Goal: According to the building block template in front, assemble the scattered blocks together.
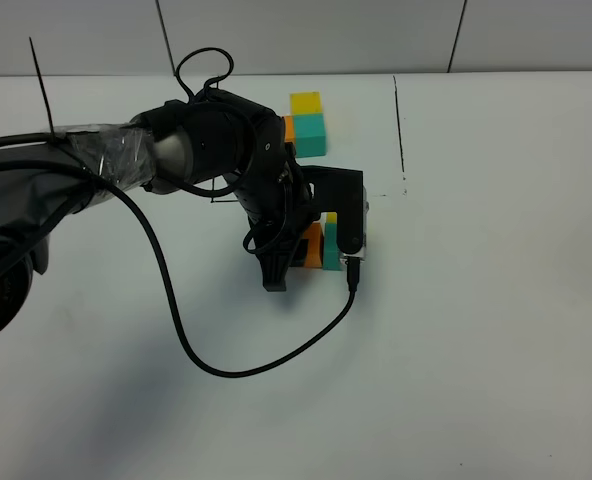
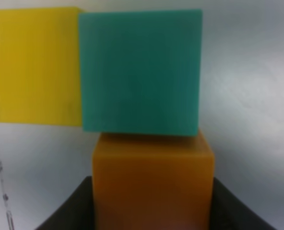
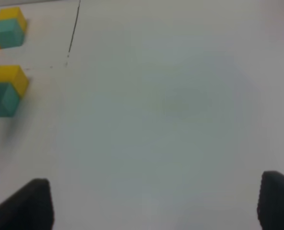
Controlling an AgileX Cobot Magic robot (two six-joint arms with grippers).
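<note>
The building block template (image 1: pixel 309 120) lies at the back: a yellow, a teal and an orange cube beside a black line (image 1: pixel 399 130). It also shows in the right wrist view as the template (image 3: pixel 7 28). Of the scattered blocks, the orange block (image 2: pixel 151 182) sits between the dark fingers (image 2: pixel 67 213) of my left gripper (image 2: pixel 151 206), which is shut on it. Its far face touches the teal block (image 2: pixel 139 72), and the yellow block (image 2: pixel 34 67) stands beside the teal one. From above, the left gripper (image 1: pixel 314 252) covers most of this group. My right gripper (image 3: pixel 154 206) is open over bare table.
A black cable (image 1: pixel 226 370) loops across the white table (image 1: pixel 496 330) in front of the left arm (image 1: pixel 206 145). The right arm is outside the high view. A wall runs along the table's back edge.
</note>
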